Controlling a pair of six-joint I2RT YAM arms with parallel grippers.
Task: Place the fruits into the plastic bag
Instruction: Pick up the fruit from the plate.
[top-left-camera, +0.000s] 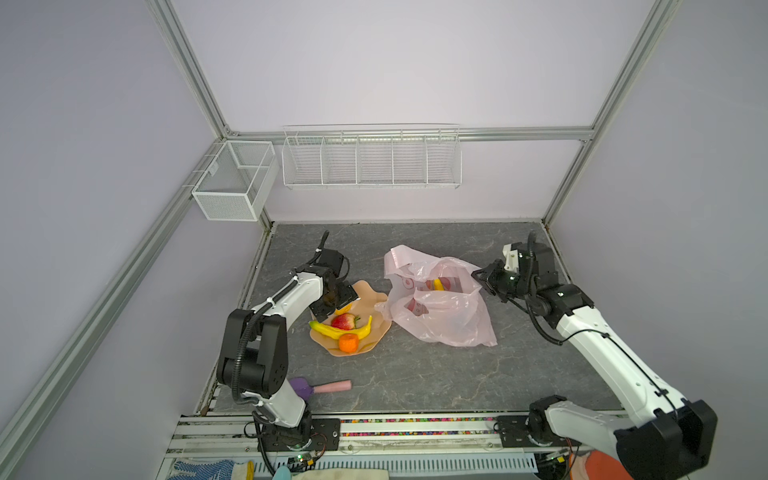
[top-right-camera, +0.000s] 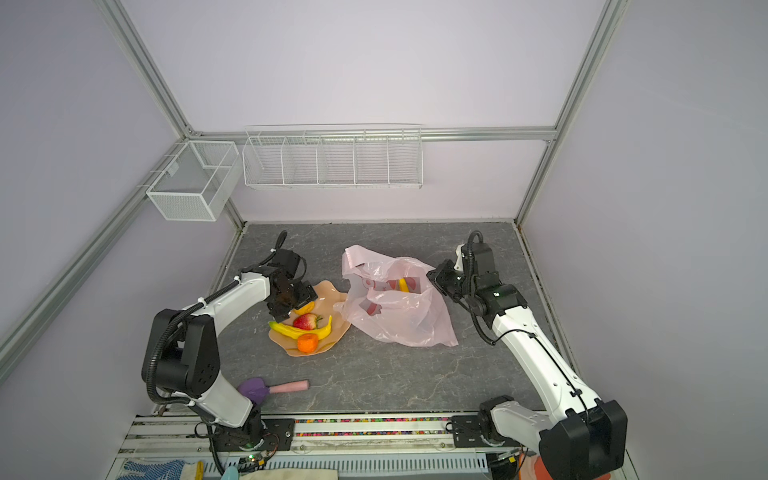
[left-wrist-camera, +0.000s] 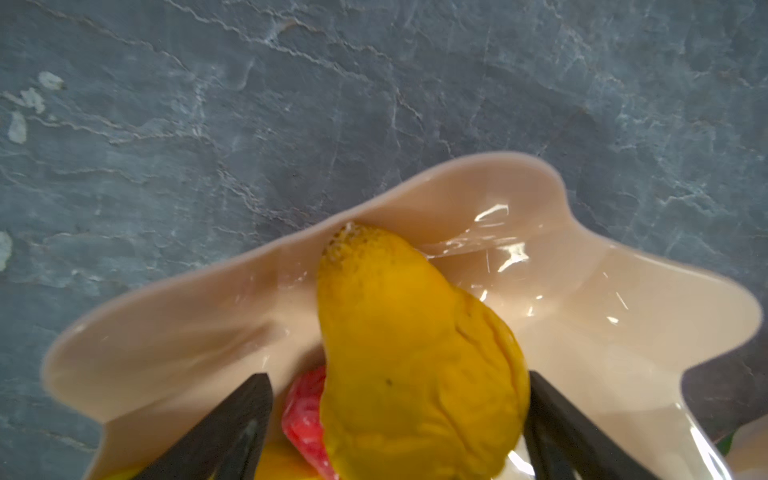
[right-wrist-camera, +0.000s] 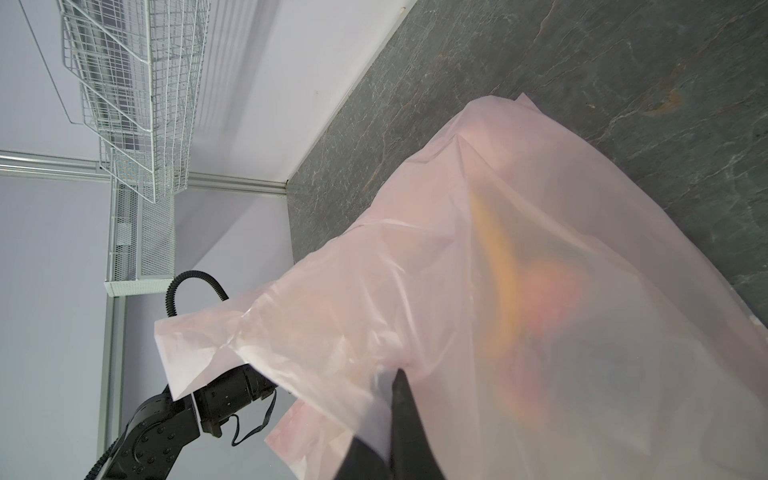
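Observation:
A peach wavy-edged dish (top-left-camera: 374, 299) holds a yellow banana (top-left-camera: 332, 331), a red strawberry (top-left-camera: 344, 321), a round orange (top-left-camera: 348, 343) and a plump yellow fruit (left-wrist-camera: 407, 353). My left gripper (left-wrist-camera: 398, 376) hangs low over the dish's far side, open, its black fingers (left-wrist-camera: 241, 419) standing either side of the yellow fruit, which lies in the dish. To the right, the pink plastic bag (top-left-camera: 440, 316) lies with its mouth held up. Another banana (top-left-camera: 437, 284) shows inside it. My right gripper (right-wrist-camera: 395, 374) is shut on the bag's rim.
A purple-headed brush with a pink handle (top-left-camera: 320, 387) lies near the front left by the left arm's base. Two white wire baskets (top-left-camera: 370, 160) (top-left-camera: 237, 183) hang on the back wall and left corner. The grey stone-look tabletop (top-left-camera: 415, 374) ends at metal frame rails.

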